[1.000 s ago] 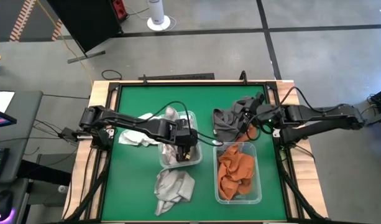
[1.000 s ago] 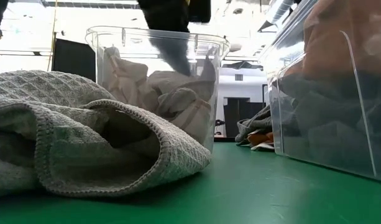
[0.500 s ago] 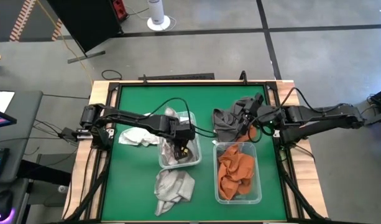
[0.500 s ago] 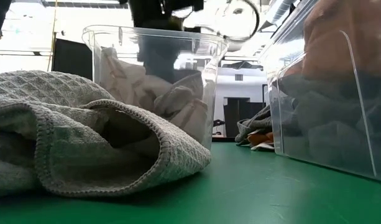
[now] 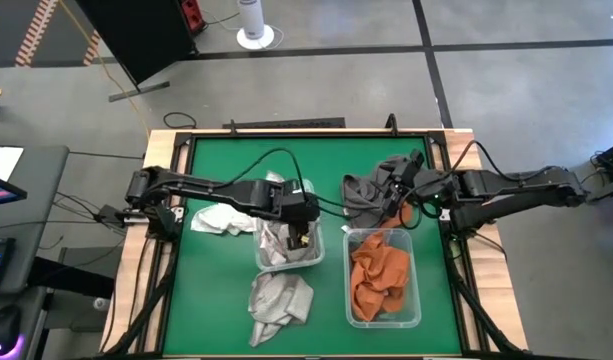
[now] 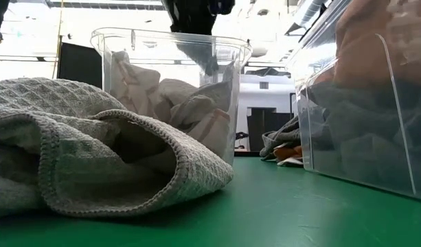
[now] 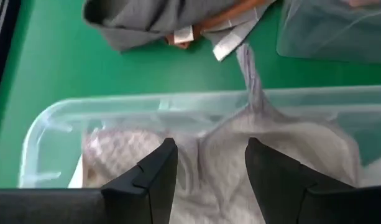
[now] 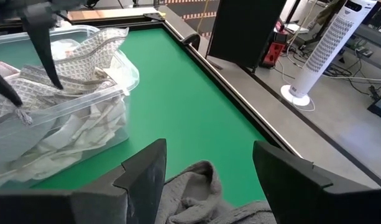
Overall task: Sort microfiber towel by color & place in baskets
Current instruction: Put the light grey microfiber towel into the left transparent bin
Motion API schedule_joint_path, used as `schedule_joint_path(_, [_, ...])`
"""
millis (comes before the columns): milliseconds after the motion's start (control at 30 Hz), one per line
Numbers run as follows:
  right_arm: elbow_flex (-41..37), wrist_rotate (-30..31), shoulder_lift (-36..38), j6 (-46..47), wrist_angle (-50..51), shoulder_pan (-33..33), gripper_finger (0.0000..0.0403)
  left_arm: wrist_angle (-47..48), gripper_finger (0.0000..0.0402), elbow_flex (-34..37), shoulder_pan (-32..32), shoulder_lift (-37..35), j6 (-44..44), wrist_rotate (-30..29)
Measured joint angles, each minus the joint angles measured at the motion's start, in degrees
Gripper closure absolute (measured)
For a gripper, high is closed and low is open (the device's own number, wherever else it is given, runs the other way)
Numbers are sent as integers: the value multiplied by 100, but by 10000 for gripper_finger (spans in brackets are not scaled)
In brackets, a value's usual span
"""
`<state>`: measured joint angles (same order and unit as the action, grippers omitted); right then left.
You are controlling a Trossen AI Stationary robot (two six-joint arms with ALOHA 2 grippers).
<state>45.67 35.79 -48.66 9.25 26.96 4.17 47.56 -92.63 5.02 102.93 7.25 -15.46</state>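
Two clear baskets stand mid-table. The left basket (image 5: 319, 255) holds pale grey-white towels (image 7: 289, 137); one towel corner (image 8: 109, 38) lies over its rim. The right basket (image 5: 416, 300) holds orange towels (image 5: 378, 275). My left gripper (image 7: 209, 168) hangs open over the left basket, its fingers above the pale towels with nothing between them. My right gripper (image 8: 209, 149) waits open above a dark grey towel heap (image 5: 371, 192) at the far right. A white towel (image 5: 218, 220) lies left of the left basket. A pale grey towel (image 5: 279, 305) lies crumpled near the front edge.
Orange cloth and white labels (image 7: 224, 43) show under the dark grey heap. The raised frame of the table (image 5: 166, 150) borders the green mat. Bare mat lies between the two baskets (image 5: 334, 290) and at the near left (image 5: 201, 300).
My left gripper has risen out of the left basket and drifted a little toward the far edge, its fingers the same distance apart. The pale towels stay in the basket. My right arm has kept still.
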Motion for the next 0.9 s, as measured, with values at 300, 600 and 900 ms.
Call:
schedule_joint_path(300, [0, 0, 0, 84, 50, 148, 133, -244, 222, 856, 18, 7, 672, -1484])
schedule_joint_path(600, [0, 0, 0, 143, 38, 148, 133, -450, 222, 1682, -61, 28, 1663, -1014])
schedule_joint_path(900, [0, 0, 0, 140, 36, 146, 133, 60, 222, 919, -43, -457, 1330, -900])
